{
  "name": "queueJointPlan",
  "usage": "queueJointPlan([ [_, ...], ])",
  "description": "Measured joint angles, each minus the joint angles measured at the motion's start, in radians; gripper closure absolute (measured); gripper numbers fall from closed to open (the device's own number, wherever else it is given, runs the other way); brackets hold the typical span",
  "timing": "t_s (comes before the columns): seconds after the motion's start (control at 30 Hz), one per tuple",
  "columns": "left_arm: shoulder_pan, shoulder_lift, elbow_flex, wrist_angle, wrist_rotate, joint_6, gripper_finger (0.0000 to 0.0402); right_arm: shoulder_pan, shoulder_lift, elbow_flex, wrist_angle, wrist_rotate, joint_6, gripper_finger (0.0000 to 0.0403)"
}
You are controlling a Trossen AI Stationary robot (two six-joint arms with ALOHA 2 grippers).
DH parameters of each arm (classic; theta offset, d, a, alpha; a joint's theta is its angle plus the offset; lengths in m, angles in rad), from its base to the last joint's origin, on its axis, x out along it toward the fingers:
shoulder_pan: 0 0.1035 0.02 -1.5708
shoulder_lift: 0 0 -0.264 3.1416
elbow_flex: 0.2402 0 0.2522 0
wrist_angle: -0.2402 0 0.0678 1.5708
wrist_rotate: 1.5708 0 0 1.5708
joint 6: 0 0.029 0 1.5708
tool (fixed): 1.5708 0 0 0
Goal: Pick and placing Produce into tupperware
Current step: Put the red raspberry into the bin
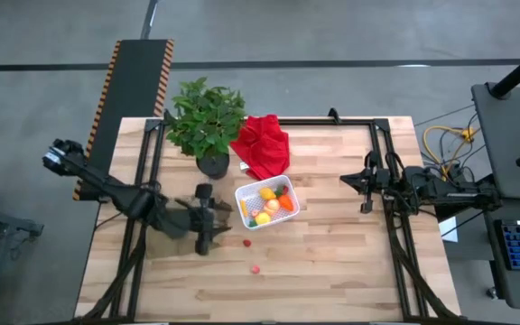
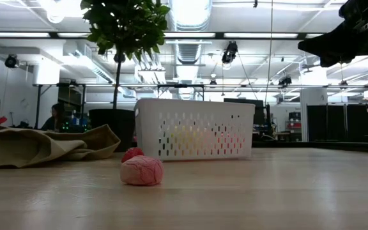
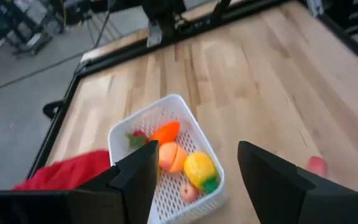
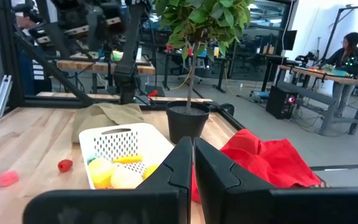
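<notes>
I am working over a wooden table (image 1: 332, 262) where the potted plant (image 1: 206, 126) and red cloth (image 1: 262, 144) are sitting behind the white tupperware (image 1: 264, 203), which is holding an orange carrot (image 3: 165, 132), a peach (image 3: 169, 157) and a lemon (image 3: 197, 169). My left gripper (image 1: 208, 223) is hanging just beside the tupperware with its fingers spread apart and holding nothing, while my right gripper (image 1: 361, 181) is waiting well apart, fingers pressed together. Two small red berries (image 1: 247, 242) (image 1: 255, 268) are lying loose on the table near the tupperware.
</notes>
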Motion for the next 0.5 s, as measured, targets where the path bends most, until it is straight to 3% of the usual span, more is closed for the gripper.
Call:
queueJointPlan([
  [0.2,-0.06,0.111,0.08,-0.082,-0.047,-0.152,0.0197,0.0,0.0,0.003,0.0,0.0,-0.004,0.0394],
  [0.5,-0.062,0.289,0.093,-0.084,-0.018,-0.203,0.0197,0.0,0.0,0.003,0.0,0.0,0.0,0.0394],
])
